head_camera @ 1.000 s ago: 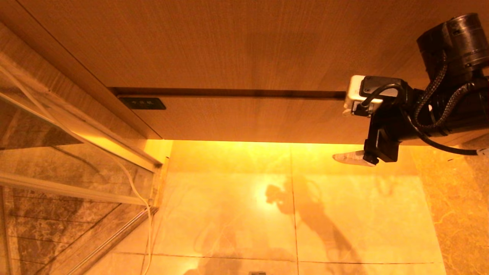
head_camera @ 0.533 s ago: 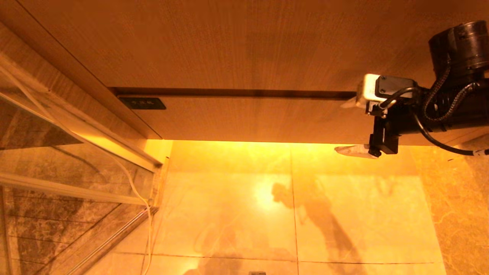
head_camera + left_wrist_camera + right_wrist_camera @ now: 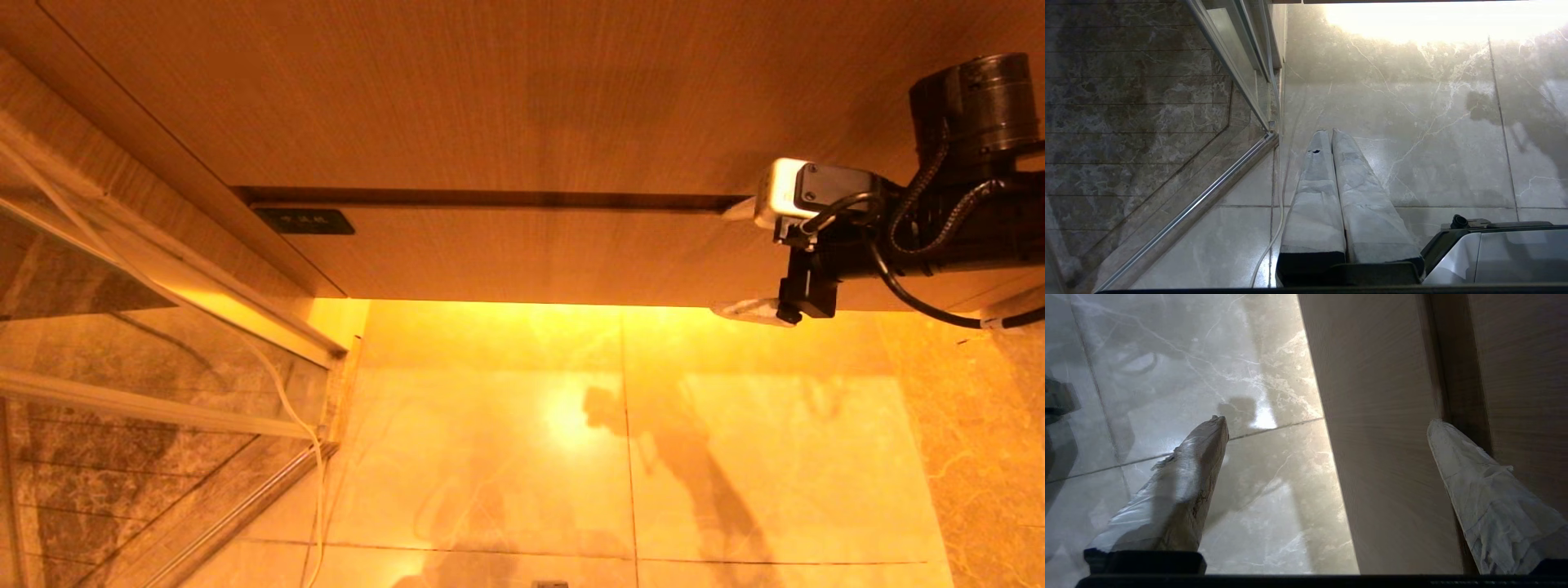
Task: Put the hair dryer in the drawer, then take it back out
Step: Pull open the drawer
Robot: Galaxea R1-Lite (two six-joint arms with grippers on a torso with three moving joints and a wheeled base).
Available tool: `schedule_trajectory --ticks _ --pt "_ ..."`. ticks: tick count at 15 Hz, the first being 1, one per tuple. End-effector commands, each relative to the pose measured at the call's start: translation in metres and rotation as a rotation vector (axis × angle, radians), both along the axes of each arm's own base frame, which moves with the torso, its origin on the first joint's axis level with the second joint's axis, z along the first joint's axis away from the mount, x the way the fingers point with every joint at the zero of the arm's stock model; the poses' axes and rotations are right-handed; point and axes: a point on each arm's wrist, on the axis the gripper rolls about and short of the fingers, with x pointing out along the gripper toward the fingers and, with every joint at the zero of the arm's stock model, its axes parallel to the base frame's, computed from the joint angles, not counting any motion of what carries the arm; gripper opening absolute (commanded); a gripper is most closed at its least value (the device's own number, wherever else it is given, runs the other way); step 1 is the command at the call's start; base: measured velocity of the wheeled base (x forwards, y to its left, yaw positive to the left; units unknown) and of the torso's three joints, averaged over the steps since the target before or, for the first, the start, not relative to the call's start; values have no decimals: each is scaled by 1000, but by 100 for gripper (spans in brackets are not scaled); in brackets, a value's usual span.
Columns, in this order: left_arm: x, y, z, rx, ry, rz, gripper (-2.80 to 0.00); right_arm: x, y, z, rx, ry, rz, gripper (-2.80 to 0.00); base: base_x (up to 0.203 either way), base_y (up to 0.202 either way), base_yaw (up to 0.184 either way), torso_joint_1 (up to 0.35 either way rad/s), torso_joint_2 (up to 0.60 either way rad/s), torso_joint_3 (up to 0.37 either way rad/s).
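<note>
the drawer [image 3: 522,253] is closed under the countertop [image 3: 490,90]. the right gripper [image 3: 739,260] is at the drawer's right end, jaws wide open, straddling its front. the left gripper [image 3: 1329,134] hangs over the floor [image 3: 1433,134], jaws closed, empty. the hair dryer is not visible.

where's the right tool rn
Head view, far right: the right tool stands open at the closed drawer front, one finger at its top gap, one below its bottom edge.
</note>
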Motion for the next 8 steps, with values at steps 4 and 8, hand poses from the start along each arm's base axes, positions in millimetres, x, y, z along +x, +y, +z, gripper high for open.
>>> schedule_trajectory --ticks 4,8 --pt "0 0 0 1 1 0 -280 2 -2 -4 -24 -19 10 0 0 0 0 0 0 0" --pt "0 0 0 1 1 0 -280 13 1 -3 -7 -96 10 0 0 0 0 0 0 0"
